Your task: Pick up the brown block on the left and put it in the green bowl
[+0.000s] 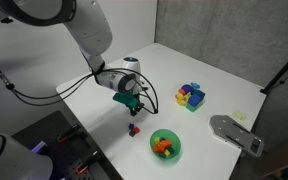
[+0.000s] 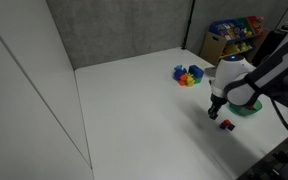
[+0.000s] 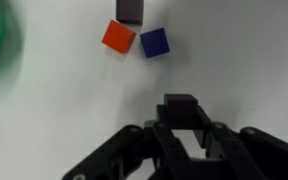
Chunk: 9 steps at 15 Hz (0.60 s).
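Closest up, the gripper (image 3: 182, 120) pinches the brown block (image 3: 181, 104) by two flat sides. It looks tiny, hard and light, so it could slip.

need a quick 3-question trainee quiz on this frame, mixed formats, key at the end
1. True or false: the green bowl is empty.
2. In the wrist view, what sits between the fingertips of the hand? A) a yellow block B) the brown block C) nothing
3. Fill in: the red block and the blue block lie on the white ____.
Key: 1 false, an orange item lies in it. 2 B. 3 table.
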Each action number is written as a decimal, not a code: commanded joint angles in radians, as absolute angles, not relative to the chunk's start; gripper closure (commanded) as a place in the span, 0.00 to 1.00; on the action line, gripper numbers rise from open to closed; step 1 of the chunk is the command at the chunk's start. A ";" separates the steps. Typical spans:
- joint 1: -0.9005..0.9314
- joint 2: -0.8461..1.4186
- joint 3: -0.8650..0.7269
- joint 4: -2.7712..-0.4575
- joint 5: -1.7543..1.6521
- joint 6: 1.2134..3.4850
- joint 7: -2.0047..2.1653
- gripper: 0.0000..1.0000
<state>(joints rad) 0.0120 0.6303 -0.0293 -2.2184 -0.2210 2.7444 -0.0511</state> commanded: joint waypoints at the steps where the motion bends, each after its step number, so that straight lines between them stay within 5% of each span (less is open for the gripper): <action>1: 0.014 0.497 -0.083 -2.268 -0.217 2.670 -0.045 0.90; 9: -0.053 0.302 -0.269 -2.339 -0.264 2.598 0.027 0.90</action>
